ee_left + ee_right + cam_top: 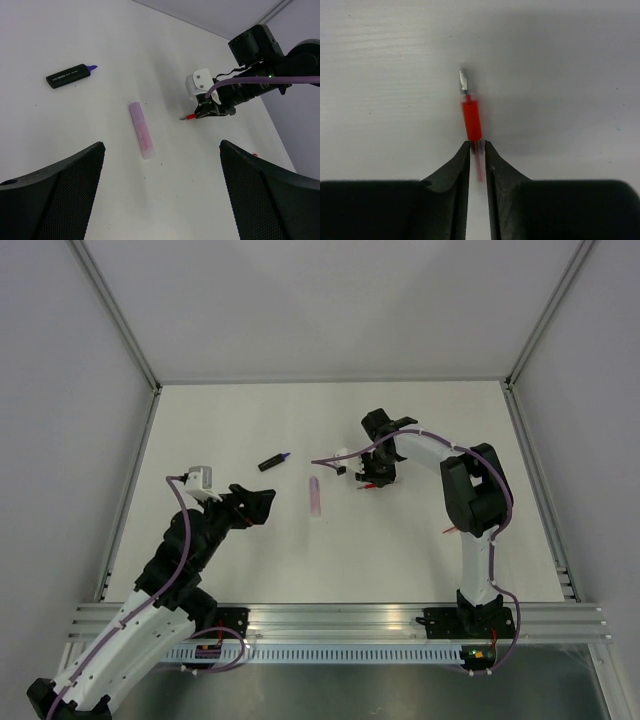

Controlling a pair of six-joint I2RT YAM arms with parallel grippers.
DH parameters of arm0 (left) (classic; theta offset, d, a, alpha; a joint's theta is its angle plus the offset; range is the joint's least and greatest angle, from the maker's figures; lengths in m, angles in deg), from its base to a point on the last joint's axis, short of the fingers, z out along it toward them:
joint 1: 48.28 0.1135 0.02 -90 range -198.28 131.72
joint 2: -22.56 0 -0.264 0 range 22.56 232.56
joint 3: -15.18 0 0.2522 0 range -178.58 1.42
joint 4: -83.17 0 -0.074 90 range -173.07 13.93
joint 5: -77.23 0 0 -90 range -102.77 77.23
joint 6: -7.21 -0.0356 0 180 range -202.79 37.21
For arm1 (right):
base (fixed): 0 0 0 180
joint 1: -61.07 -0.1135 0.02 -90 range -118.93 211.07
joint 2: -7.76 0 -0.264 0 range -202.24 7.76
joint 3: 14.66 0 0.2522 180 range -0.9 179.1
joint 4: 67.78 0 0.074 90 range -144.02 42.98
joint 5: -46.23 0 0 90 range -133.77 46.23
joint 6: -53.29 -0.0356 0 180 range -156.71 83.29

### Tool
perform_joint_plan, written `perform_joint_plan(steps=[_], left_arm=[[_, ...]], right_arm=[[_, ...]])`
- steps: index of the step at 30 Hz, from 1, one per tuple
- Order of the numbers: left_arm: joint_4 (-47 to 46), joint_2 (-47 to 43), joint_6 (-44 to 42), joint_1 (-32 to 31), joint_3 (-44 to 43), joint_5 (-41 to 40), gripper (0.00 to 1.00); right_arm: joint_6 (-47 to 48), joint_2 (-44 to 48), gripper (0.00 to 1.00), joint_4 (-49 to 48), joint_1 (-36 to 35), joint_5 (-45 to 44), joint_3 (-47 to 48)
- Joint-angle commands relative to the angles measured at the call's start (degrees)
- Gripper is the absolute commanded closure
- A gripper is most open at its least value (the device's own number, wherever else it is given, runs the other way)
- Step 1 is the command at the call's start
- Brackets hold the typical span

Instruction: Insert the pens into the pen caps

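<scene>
My right gripper (477, 145) is shut on the thin red pen (471, 117), whose grey tip points away just above the table. In the top view this gripper (372, 480) is at centre right; the left wrist view shows the red pen (189, 117) sticking out of it. The pale pink pen (315, 495) lies mid-table, and shows in the left wrist view (140, 130). The dark purple-black pen (272, 461), purple tip bare, lies further left (70, 76). My left gripper (258, 502) is open and empty (162, 150), hovering near the pink pen. A tiny red piece (450, 531), perhaps the red cap, lies by the right arm. The pink and purple caps are not seen.
White table (230, 420) with grey walls on three sides and metal frame posts at the corners. An aluminium rail (330, 618) runs along the near edge. The right arm's elbow (478, 485) stands over the right part of the table.
</scene>
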Motion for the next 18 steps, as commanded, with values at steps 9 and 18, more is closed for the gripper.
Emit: perform_joint_plan(steps=[9,18], left_arm=[[-0.06,-3.70,0.54,-0.12,1.39,-2.31,0.00],[-1.90,-5.11,0.63,-0.12,2.45,0.59,0.02]], right_arm=[[-7.72,-4.24,0.99,-2.00,0.27,-0.21,-0.52],[-29.38,-6.00,1.00,-8.49,0.10,-2.14,1.41]])
